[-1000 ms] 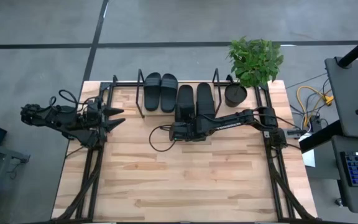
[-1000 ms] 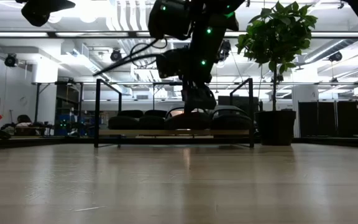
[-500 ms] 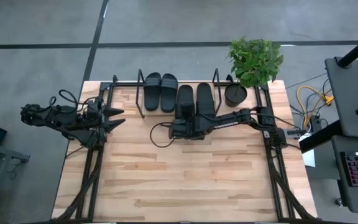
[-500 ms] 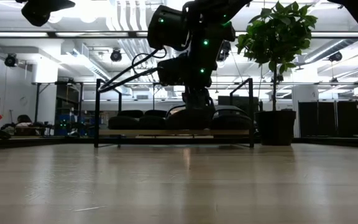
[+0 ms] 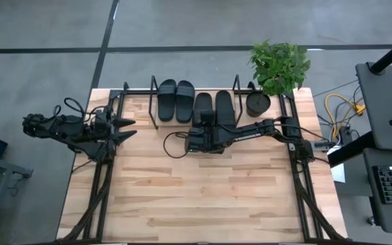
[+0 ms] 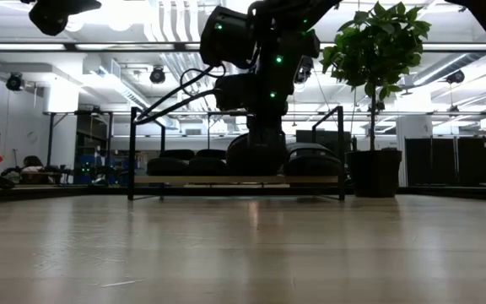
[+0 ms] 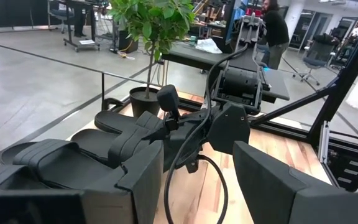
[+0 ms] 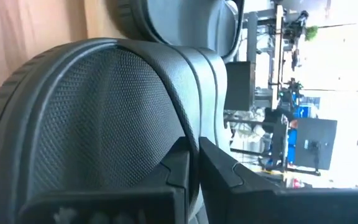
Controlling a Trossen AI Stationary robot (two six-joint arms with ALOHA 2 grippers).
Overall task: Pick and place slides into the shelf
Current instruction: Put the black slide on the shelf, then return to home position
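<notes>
Four black slides lie side by side in the wire shelf (image 5: 154, 102) at the table's far edge: two to the left (image 5: 175, 101), two to the right (image 5: 214, 107). My right gripper (image 5: 201, 131) is shut, its tips down at the strap of the third slide (image 8: 92, 106), which lies sole down. In the low view it stands in front of that slide (image 6: 258, 156). Over the table's left edge my left gripper (image 5: 131, 128) waits open, its fingers wide apart (image 7: 197, 158), nothing between them. My right gripper's shut fingertips (image 8: 180, 163) lie at the edge of the third slide's strap. They slant down from the table's right side, across the slide. The slide lies flat, its heel end toward the far side of the shelf.
A potted plant (image 5: 258, 102) stands right of the shelf at the far right corner. The shelf's wire uprights (image 6: 132, 152) rise at its ends. Bare wooden tabletop (image 5: 203, 197) stretches toward the near edge. Cables trail from both arms.
My right gripper has shut its fingers and rolled at the wrist, at the strap of the third slide. The slides and my left arm have stayed where they were.
</notes>
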